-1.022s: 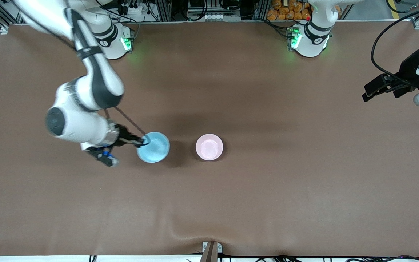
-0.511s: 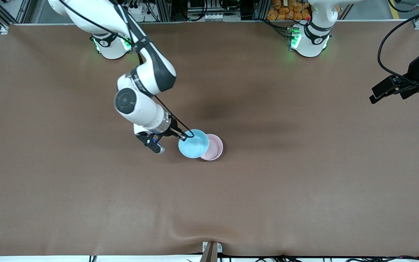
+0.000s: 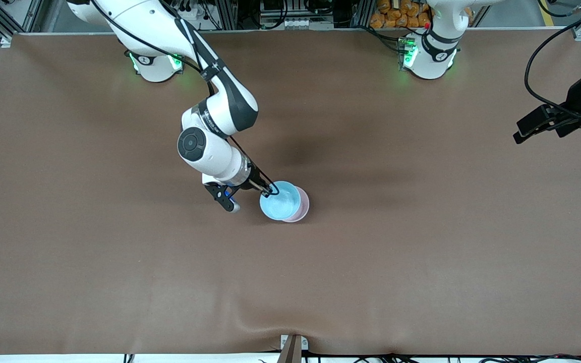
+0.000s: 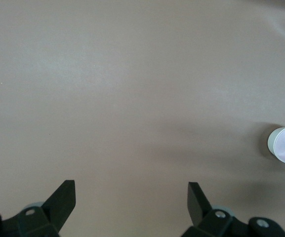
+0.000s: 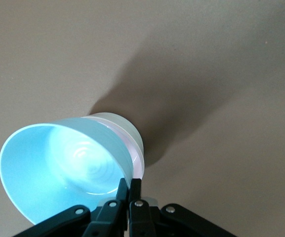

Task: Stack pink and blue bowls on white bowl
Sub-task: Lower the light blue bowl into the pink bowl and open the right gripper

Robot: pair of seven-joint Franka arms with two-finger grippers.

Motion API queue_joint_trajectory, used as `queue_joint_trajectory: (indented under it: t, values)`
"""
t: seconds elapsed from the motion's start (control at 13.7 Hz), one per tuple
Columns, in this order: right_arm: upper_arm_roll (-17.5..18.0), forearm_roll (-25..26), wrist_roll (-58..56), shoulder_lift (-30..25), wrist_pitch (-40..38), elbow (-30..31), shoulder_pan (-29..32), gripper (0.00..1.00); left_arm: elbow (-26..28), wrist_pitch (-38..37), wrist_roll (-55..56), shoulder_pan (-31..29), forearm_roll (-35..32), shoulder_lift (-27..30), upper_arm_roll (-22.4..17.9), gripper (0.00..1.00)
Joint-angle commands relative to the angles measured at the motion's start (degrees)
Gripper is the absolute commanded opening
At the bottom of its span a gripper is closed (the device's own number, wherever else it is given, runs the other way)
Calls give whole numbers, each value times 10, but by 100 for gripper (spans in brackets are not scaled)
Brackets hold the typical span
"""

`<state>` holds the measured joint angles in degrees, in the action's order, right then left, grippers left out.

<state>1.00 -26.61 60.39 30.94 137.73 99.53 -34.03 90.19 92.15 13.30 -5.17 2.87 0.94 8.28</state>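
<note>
The blue bowl (image 3: 280, 201), light, rigid and glossy-slick, is pinched at its rim by the right gripper (image 3: 272, 190) jaws, over the pink bowl (image 3: 301, 207). The left gripper (image 4: 131, 202) waits, jaws spread.

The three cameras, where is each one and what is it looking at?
Front view: high across the table, facing both arms; right hand holds the blue bowl over the pink bowl.
Left wrist view: on the waiting left arm, looking down past its open left hand at the table.
Right wrist view: on the right arm, behind its shut fingers.
All three show the stacked bowls.
</note>
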Motion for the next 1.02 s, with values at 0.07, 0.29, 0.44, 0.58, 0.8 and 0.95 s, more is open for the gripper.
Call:
queue_joint_trajectory:
  t: [0.07,0.29,0.44,0.58,0.8,0.95]
  values:
    - [-7,-20,8,20,18,-14,-17,0,-19,-6,-7,-5,-10,-4,5,100]
    - [-7,-26,8,33,38,-14,-24,0,-21,-7,-7,-4,-11,-6,5,100]
    - [-7,-36,8,42,50,-15,-34,0,-20,-7,-8,-5,-11,-9,4,100]
    - [-7,-39,8,46,53,-19,-36,0,-23,-7,-7,-2,-12,-15,5,100]
    - [-7,-39,8,49,51,-18,-36,0,-21,-7,-10,-3,-11,-21,5,100]
    - [-7,-38,8,49,47,-18,-36,51,-23,-7,-9,-3,-11,-21,6,100]
